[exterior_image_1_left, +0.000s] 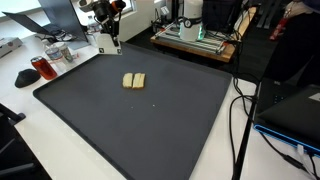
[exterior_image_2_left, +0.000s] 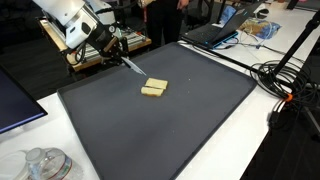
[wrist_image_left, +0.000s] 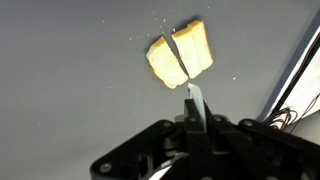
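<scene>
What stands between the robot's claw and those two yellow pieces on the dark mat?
Nothing visible. Only bare mat lies between the gripper and the yellow pieces; the thin pale strip it clamps points toward them.

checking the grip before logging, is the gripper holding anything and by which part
Yes: the gripper is shut on a thin pale blade-like tool, gripped at its rear end; its tip points at two yellow pieces.
</scene>
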